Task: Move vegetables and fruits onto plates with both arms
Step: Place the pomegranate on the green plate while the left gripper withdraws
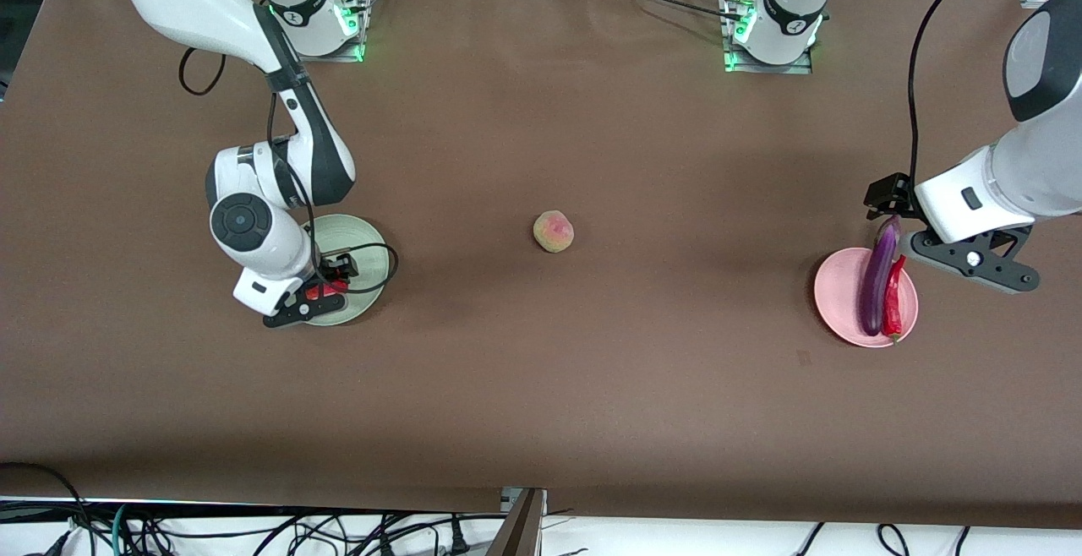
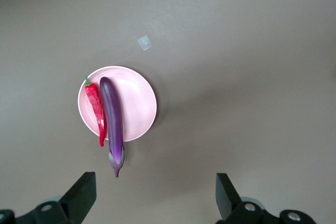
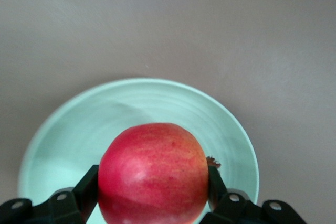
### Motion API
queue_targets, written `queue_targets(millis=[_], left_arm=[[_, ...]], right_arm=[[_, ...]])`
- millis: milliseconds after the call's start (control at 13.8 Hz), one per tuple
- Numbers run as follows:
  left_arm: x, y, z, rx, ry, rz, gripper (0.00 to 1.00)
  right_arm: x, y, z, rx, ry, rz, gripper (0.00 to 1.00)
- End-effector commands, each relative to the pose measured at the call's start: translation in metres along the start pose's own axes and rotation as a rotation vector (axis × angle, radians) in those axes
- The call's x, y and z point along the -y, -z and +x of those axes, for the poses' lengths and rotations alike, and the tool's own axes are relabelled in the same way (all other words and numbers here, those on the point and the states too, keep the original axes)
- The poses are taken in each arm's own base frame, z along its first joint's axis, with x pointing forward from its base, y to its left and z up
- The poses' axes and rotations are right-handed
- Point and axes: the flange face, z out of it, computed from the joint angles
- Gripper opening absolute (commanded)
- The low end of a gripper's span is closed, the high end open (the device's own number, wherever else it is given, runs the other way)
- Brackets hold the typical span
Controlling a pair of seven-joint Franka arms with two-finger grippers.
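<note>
While the right gripper (image 3: 152, 195) pinches the pomegranate (image 3: 153, 172) over the mint plate (image 3: 63, 129), the placing step is in hand; next it should lower and let go. The left gripper (image 2: 155, 195) draws away, spread, from the pink plate (image 2: 137, 103) holding eggplant (image 2: 112, 114) and chili (image 2: 96, 109). The peach (image 1: 554, 231) lies mid-table, well apart from both plates.

Eggplant (image 1: 877, 275) beside chili (image 1: 893, 302) on plate (image 1: 839, 292)
</note>
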Motion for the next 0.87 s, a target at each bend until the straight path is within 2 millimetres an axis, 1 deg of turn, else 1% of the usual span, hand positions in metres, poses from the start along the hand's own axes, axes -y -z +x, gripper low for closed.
queue_targets(millis=[0, 72, 145, 217, 289, 361, 434, 506, 578, 651, 795], left_arm=[[0.000, 0.025, -0.034, -0.092, 0.242, 0.016, 1.00], [-0.009, 0.020, -0.048, -0.136, 0.261, 0.001, 1.00], [-0.004, 0.023, -0.062, -0.187, 0.284, 0.002, 1.00], [0.009, 0.024, -0.068, -0.195, 0.302, -0.013, 1.00], [0.013, 0.022, -0.068, -0.196, 0.315, -0.050, 1.00], [0.016, 0.021, -0.068, -0.193, 0.320, -0.054, 1.00], [0.017, 0.025, -0.065, -0.200, 0.322, -0.052, 1.00], [0.015, 0.029, -0.063, -0.208, 0.321, -0.052, 1.00], [0.014, 0.030, -0.063, -0.210, 0.318, -0.051, 1.00], [0.013, 0.030, -0.062, -0.210, 0.313, -0.051, 1.00], [0.010, 0.031, -0.062, -0.211, 0.318, -0.052, 1.00]], right_arm=[[-0.013, -0.015, -0.024, -0.027, 0.015, 0.004, 1.00], [-0.009, -0.006, -0.018, -0.037, 0.016, 0.007, 1.00], [-0.004, 0.006, -0.012, -0.021, 0.008, 0.010, 1.00], [0.006, 0.021, -0.003, 0.005, 0.006, 0.018, 1.00], [0.026, 0.042, 0.008, 0.022, -0.008, 0.037, 1.00], [0.045, 0.065, 0.020, 0.032, -0.073, 0.065, 1.00], [0.073, 0.084, 0.028, 0.039, -0.128, 0.088, 1.00], [0.106, 0.100, 0.034, 0.036, -0.175, 0.101, 1.00], [0.138, 0.107, 0.037, 0.030, -0.243, 0.109, 1.00], [0.173, 0.107, 0.038, 0.030, -0.321, 0.117, 1.00], [0.260, 0.103, 0.034, 0.032, -0.444, 0.122, 1.00]])
